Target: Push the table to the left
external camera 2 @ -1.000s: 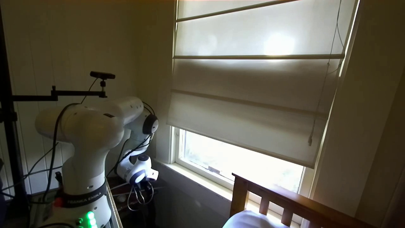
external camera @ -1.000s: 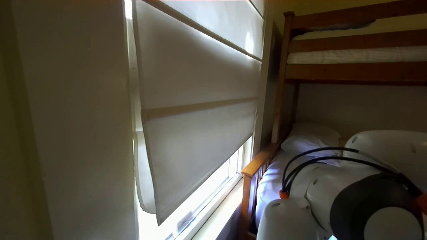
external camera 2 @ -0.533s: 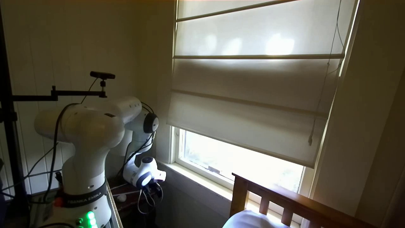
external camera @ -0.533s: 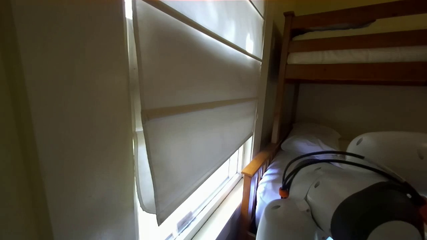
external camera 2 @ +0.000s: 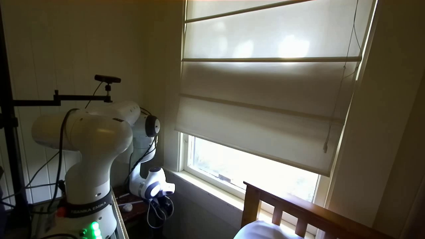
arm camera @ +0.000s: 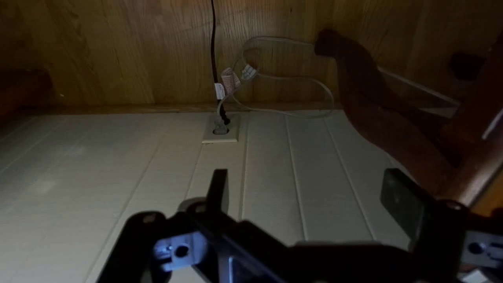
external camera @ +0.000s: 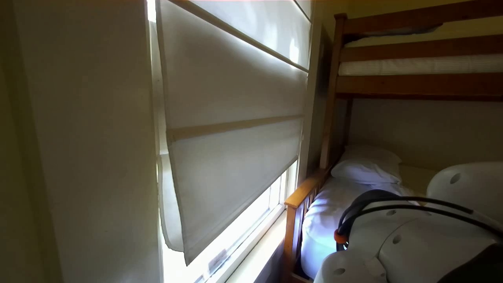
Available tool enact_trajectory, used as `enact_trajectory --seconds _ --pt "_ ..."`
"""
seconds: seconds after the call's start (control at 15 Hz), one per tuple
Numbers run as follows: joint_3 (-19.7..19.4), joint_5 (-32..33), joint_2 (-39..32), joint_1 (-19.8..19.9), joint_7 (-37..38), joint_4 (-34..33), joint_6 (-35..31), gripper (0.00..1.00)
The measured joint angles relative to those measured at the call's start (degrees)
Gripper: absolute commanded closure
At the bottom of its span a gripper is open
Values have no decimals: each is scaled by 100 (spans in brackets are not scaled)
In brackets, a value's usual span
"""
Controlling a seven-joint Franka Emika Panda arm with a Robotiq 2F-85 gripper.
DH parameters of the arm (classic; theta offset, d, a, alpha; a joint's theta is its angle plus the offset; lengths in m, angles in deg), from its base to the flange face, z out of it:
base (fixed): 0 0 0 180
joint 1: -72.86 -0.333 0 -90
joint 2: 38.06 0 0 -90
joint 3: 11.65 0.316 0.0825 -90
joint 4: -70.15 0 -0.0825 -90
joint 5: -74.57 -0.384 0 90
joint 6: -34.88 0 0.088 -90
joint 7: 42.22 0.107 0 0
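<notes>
Tool (arm camera: 306,184): pads (arm camera: 401,202) spread wide, panelled wall (arm camera: 267,169) showing between them in the wrist view. Surface (external camera 2: 136,212): dark red-brown, at 7 o'clock of the arm's wrist (external camera 2: 154,187) in an exterior view, a pale lump (external camera 2: 127,207) on it too small to identify; contact with the tool cannot be told. Wrist view: curved red-brown leg (arm camera: 377,110) at 1 to 2 o'clock from the tool, wood floor (arm camera: 137,51) at 12. Only there: wall socket (arm camera: 232,131) at 10 o'clock, holding the plugs (arm camera: 220,126) of a black cord (arm camera: 213,59) and a pale cord (arm camera: 275,38), the latter looped. Both exterior views: blind (external camera 2: 259,109), bright window (external camera 2: 252,169) below its hem. Upper bunk (external camera: 416,84) and pillow (external camera: 365,165) in an exterior view; camera (external camera 2: 108,79) on a stand (external camera 2: 83,97), 11 o'clock of the wrist, in an exterior view
</notes>
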Motion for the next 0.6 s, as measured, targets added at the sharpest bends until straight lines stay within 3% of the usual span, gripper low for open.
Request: enact_trajectory --seconds 0.6 --pt "135 38 1 43 0 2 2 0"
